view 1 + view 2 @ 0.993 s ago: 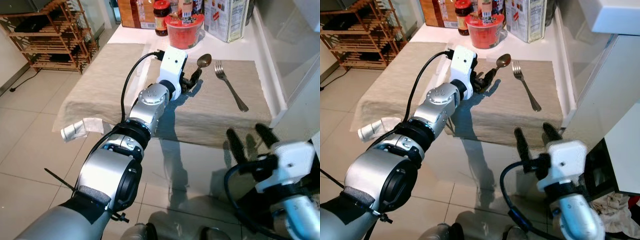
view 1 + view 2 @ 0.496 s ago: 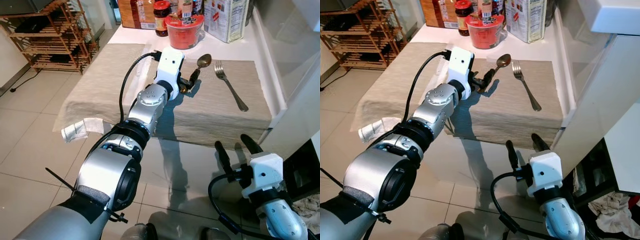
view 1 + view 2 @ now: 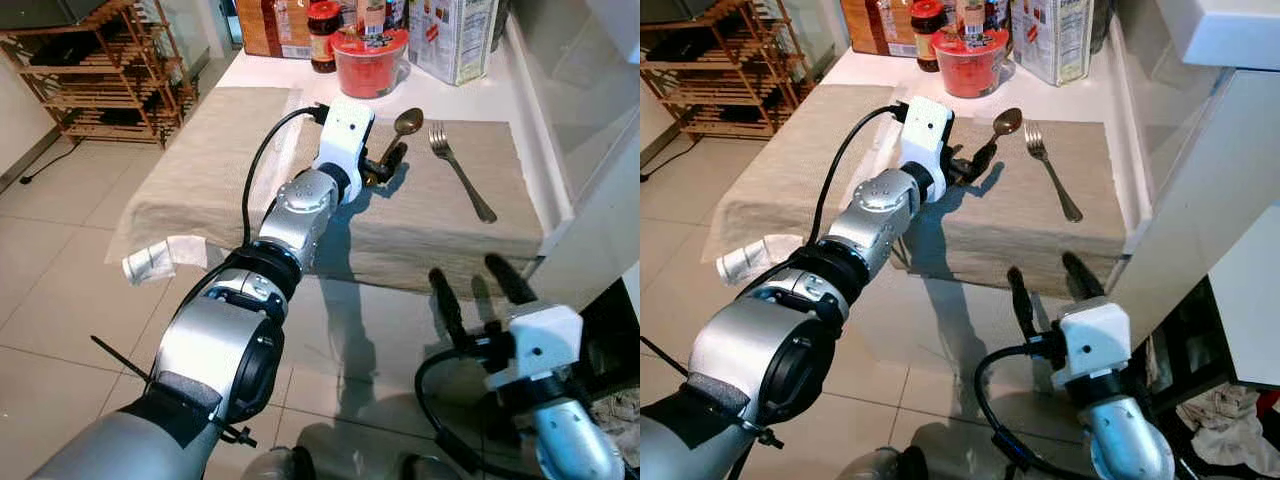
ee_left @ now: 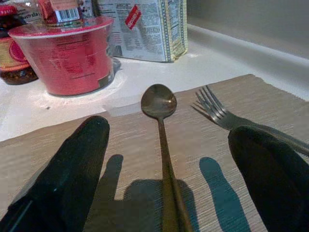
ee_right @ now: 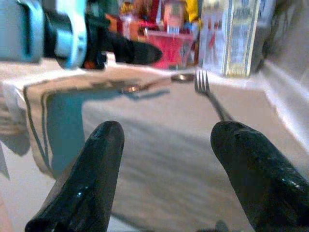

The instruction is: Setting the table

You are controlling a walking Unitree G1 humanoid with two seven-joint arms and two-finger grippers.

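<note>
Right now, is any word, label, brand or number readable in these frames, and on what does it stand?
None can be read.
Box: dense print and a red tag, too small.
Red tub: faint print on its side, blurred.
Barcode label on the packet atop the tub: digits illegible.
Jar: label too small.

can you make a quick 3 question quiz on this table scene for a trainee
1. True or false: the left tool is shut tight on the spoon.
2. Which lies nearer the wall on the robot's right: A the spoon, or B the fork?
3. Fill in: the spoon and the fork both lie on the beige ____.

Key:
1. False. Its fingers stand apart on either side of the spoon's handle.
2. B. The fork lies to the right of the spoon.
3. Placemat. The red tub stands off it, on the white tabletop. The right tool hangs open, short of the mat's near edge.
</note>
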